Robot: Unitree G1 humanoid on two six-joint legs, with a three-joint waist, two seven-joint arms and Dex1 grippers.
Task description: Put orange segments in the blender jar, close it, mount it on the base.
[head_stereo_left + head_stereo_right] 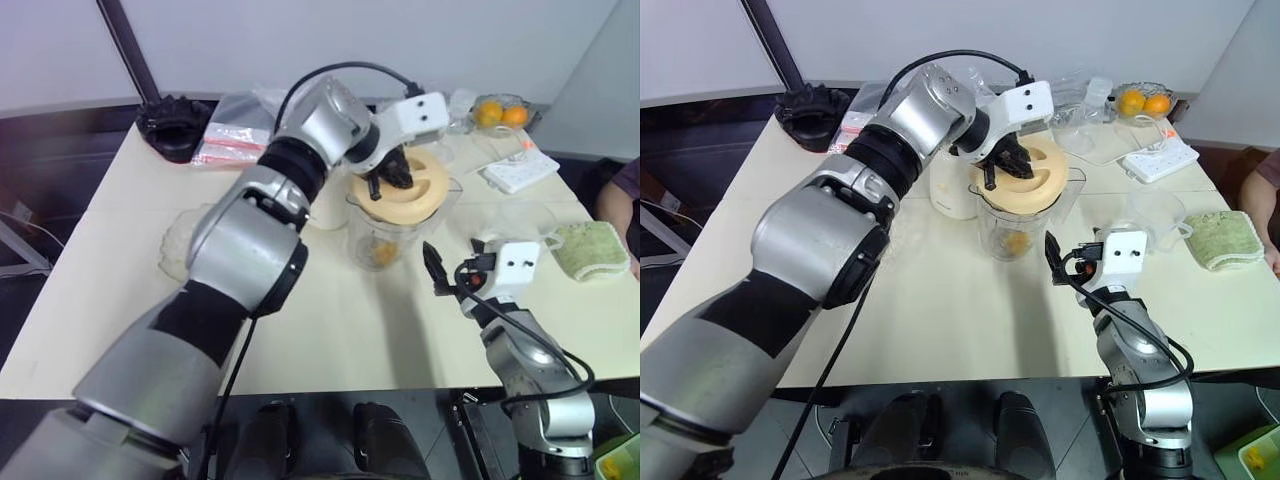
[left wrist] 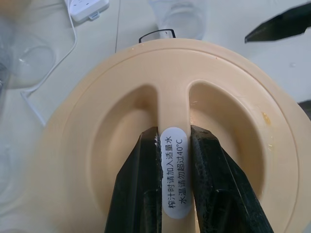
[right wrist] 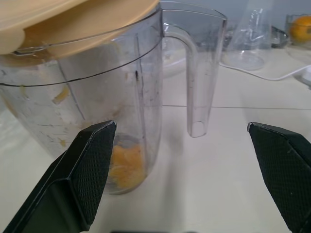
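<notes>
Standing upright — blender jar (image 1: 1015,225) (handle rightward)

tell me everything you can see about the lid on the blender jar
The lid is a flat round disc of pale orange matte plastic with a raised bar handle across two recessed hollows. A white oval sticker with Chinese print sits on the bar. The left gripper is shut on that bar. The lid lies tilted on the rim of the clear blender jar, not seated flush. The jar stands on the table with orange segments at its bottom.
</notes>
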